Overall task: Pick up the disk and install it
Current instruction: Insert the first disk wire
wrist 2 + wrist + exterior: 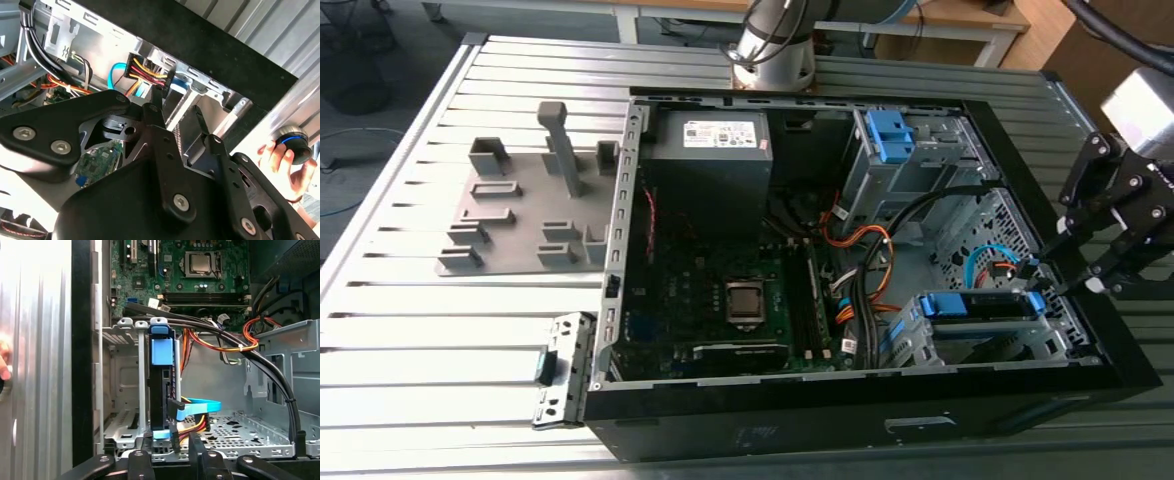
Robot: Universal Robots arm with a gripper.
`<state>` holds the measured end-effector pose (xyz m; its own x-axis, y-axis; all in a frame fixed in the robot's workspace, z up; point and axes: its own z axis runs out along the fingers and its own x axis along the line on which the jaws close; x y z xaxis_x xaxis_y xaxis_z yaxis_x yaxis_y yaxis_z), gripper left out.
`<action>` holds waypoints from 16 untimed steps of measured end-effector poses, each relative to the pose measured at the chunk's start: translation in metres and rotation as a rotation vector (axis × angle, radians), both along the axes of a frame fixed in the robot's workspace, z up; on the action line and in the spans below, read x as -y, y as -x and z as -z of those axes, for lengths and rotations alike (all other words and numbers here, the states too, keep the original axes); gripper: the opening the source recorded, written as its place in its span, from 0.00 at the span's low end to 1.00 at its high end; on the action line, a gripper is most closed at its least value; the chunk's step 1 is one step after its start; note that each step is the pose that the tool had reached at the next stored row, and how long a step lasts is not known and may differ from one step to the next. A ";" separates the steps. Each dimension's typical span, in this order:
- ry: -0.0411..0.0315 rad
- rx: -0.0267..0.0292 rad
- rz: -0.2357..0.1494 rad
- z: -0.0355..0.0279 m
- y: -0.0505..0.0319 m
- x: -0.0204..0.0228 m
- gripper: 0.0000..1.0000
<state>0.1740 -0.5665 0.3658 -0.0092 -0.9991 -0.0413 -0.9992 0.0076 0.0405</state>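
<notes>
Black gripper (171,441) hovered at the drive cage (120,365), jaws spread and pinching nothing.
I saw the disk (162,375) seated with its blue frame showing inside the cage, in the computer case's (854,430) corner on the exterior view's right, just beside the gripper; a flat blue cable (202,406) seemed plugged into its near end, though the connector was partly hidden.

place: robotics lab | slatted metal bench (427,320) | open computer case (787,430) | arm base (774,45)

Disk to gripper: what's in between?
In the first wrist view, a blue flat cable and red-yellow wires run from the disk, just ahead of the gripper.
</notes>
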 end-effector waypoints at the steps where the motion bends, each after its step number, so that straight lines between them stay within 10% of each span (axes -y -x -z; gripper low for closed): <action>1: 0.0006 0.0000 0.000 0.0018 -0.0004 -0.0020 0.41; 8: 0.0041 0.0000 -0.008 0.0145 -0.0007 -0.0108 0.41; 16: 0.0083 0.0000 -0.008 0.0254 -0.0015 -0.0114 0.41</action>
<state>0.1755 -0.5551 0.3404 -0.0012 -0.9995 -0.0330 -0.9992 -0.0001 0.0405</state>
